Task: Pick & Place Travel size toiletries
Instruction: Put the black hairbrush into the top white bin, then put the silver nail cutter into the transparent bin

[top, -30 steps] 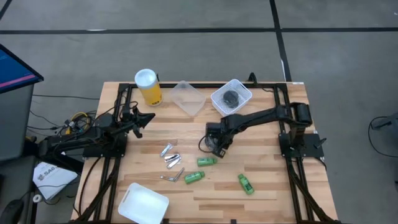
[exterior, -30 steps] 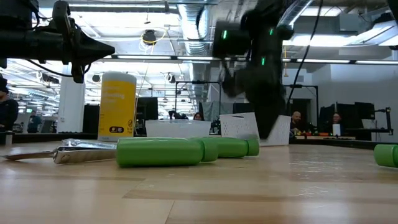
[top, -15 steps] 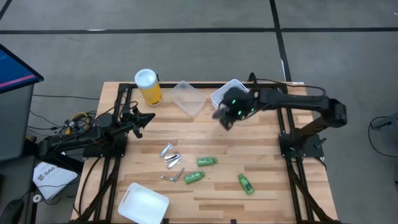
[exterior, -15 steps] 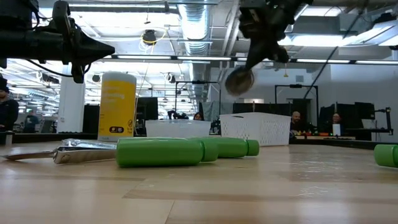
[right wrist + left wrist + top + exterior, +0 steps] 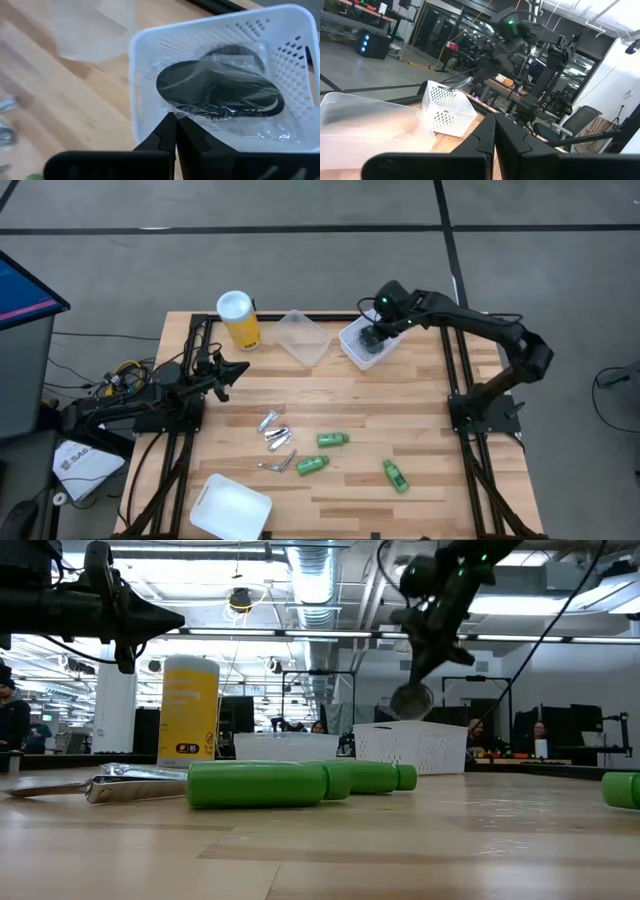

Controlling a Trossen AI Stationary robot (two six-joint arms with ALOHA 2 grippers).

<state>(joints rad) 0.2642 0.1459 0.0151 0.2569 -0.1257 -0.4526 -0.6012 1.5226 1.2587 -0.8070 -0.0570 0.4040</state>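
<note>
Right pincer above white perforated basket, pinching plastic-wrapped dark round flat piece directly ahead of fingertips, over another dark piece inside. Left pincer pressed together, well apart.

I can't read any text from here. The yellow canister carries a dark label panel and a few lines of print in the low view, but the letters are too small to make out. The white box beside the table bears a dark mark I can't read either.
</note>
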